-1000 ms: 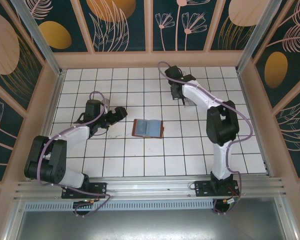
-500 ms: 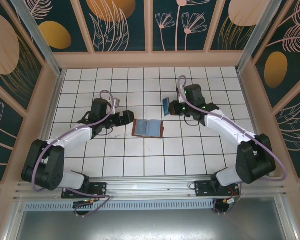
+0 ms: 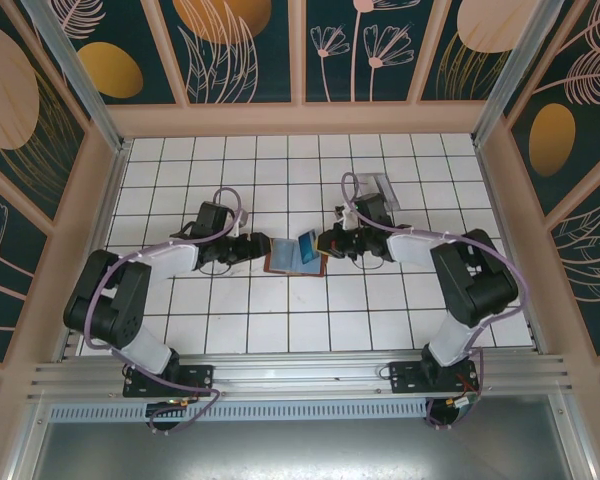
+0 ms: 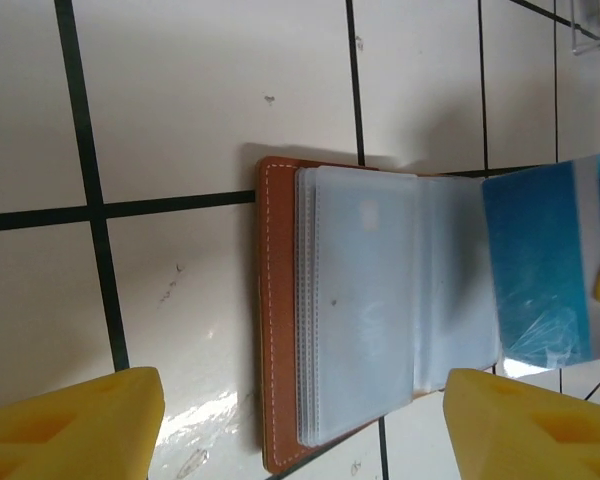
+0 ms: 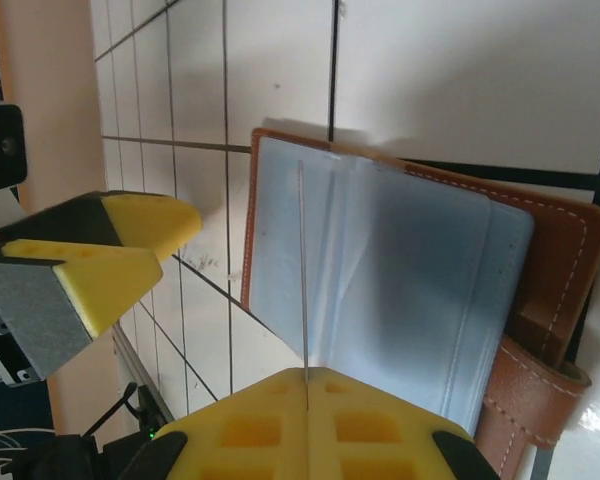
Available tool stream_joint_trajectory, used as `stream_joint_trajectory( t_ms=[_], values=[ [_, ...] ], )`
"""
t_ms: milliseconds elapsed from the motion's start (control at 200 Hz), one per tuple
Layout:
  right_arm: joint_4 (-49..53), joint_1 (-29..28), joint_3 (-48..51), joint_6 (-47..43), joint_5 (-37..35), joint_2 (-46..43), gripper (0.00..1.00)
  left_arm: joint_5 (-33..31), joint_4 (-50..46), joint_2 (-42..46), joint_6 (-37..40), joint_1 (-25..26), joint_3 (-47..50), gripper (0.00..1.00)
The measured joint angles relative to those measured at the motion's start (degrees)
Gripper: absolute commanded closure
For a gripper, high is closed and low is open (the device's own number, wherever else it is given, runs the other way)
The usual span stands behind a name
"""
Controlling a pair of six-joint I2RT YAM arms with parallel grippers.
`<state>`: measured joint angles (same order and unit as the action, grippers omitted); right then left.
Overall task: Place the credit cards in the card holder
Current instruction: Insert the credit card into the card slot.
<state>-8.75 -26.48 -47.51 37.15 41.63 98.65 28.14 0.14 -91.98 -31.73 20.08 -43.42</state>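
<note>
Credit card (image 3: 307, 246) pinched edge-on in closed right gripper (image 3: 330, 243), tilted over open card holder (image 3: 282, 257) on tiled table (image 3: 380, 310). Left gripper (image 3: 252, 247) spread wide astride card holder, clamping nothing. Risk: card edge missing clear sleeve (image 4: 365, 300) mouth, shoving unpinned card holder sideways or buckling thin plastic.

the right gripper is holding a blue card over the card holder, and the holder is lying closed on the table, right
Not quite: the card holder lies open, its clear sleeves spread, as the left wrist view shows. The rest stands: the right gripper holds a blue card over it.
</note>
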Motion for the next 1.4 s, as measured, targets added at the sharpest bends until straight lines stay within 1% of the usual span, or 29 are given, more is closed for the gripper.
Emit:
stream_joint_trajectory(
  t_ms=[200,305,465,536,571,781,916,1161,1396],
  values=[
    [-2.78,-0.63,0.04,1.16,2.84,5.05,1.0,0.55,-0.2,-1.6,0.07,0.0,-0.55,0.37],
    [-3.52,-0.74,0.0,1.14,3.89,6.29,1.0,0.66,-0.28,-1.84,0.24,0.0,-0.55,0.49],
    [-4.57,-0.79,0.0,1.18,5.31,7.78,1.0,1.46,-0.31,-3.04,0.04,0.0,-0.55,0.57],
    [-5.27,-0.81,-0.11,1.16,6.23,8.7,1.0,1.44,-0.2,-3.48,0.04,0.11,-0.55,0.66],
    [-5.7,-0.85,-0.11,1.16,6.6,9.07,1.0,1.44,-0.15,-3.78,0.04,0.13,-0.59,0.68],
    [-8.02,-0.96,-0.11,0.92,8.94,9.42,1.0,1.09,-0.17,-5.14,-0.24,0.2,-0.68,0.74],
    [-9.31,-0.94,-0.11,0.68,9.81,9.42,1.0,-0.44,-0.2,-5.2,-0.61,0.2,-0.68,0.77],
    [-8.83,-0.9,-0.48,-2.51,11.02,9.6,1.0,-2.99,0.07,-5.2,-1.75,0.2,-0.68,0.79],
    [-6.84,-0.83,-3.91,-6.32,11.39,13.46,1.0,-3.1,0.87,-6.67,-1.95,0.09,-0.9,0.81]
  ],
)
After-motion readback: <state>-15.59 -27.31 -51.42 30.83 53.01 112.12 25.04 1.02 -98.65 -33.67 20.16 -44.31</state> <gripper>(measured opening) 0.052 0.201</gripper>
